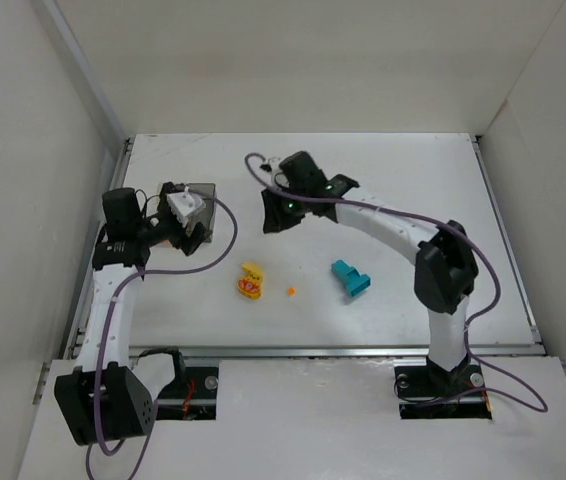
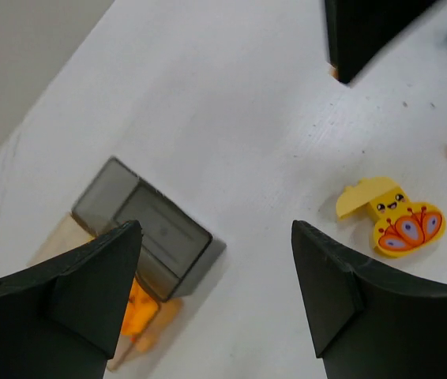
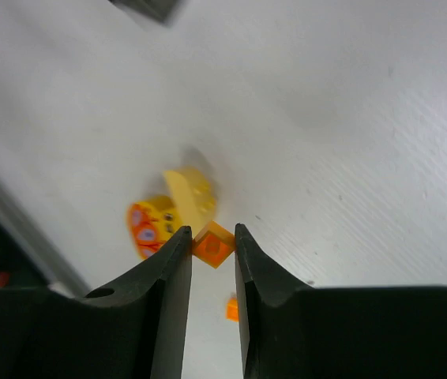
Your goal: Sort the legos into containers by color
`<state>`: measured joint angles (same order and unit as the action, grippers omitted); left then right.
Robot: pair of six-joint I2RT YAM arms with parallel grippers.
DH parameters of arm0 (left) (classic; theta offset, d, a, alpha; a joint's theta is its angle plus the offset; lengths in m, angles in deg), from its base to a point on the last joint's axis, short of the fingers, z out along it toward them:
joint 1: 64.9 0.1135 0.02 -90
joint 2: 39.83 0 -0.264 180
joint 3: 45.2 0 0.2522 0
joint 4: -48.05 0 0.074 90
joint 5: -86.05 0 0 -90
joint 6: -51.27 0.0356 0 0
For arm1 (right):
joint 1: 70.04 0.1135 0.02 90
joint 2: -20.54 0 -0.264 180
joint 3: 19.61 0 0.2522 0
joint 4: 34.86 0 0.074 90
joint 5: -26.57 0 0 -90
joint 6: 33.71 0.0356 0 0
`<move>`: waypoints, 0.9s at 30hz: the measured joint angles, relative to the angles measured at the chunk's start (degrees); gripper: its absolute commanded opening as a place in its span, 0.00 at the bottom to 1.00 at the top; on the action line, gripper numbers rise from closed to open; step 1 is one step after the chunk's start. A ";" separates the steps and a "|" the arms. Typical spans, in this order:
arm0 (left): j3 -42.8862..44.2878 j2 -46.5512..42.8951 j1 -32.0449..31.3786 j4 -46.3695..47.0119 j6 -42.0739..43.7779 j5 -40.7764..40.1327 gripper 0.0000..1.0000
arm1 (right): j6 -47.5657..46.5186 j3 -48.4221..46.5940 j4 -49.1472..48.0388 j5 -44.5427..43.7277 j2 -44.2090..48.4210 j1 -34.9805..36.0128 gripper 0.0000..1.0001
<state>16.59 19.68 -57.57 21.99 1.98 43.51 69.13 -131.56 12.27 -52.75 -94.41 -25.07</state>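
The right gripper [image 3: 212, 237] pinches 1 orange bit [image 3: 213, 245] cornerwise at its tips, above the table [image 3: 350, 118] right of the boxes [image 2: 101, 197], where the left gripper [image 2: 215, 233] hangs open; so skewed, the bit could twist out and fall short.

White table [image 2: 231, 103] matt with fine scuffed grain, smoky grey box [image 2: 148, 237] smooth translucent plastic, amber box [image 2: 54, 241] at eight o'clock of it tinted translucent too, yellow printed piece [image 2: 401, 225] glossy plastic, right gripper [image 3: 212, 233] fingers [image 3: 164, 308] matt black plastic
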 measured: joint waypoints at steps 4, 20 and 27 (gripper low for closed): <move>4.50 0.11 0.00 -8.90 20.46 9.44 0.74 | 3.23 -1.36 -7.87 14.25 5.90 -4.20 0.00; 4.68 -2.73 -3.58 -9.53 43.80 24.35 0.56 | 9.92 -7.10 -18.86 38.14 5.22 -1.01 0.00; 3.32 -5.75 -6.12 -0.28 32.89 26.47 0.48 | 11.02 -7.69 -18.88 39.06 4.37 -0.96 0.00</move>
<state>19.91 13.93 -63.69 21.71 34.88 69.98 80.15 -139.25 -6.62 -13.69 -90.04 -26.04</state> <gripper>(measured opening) 0.510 0.308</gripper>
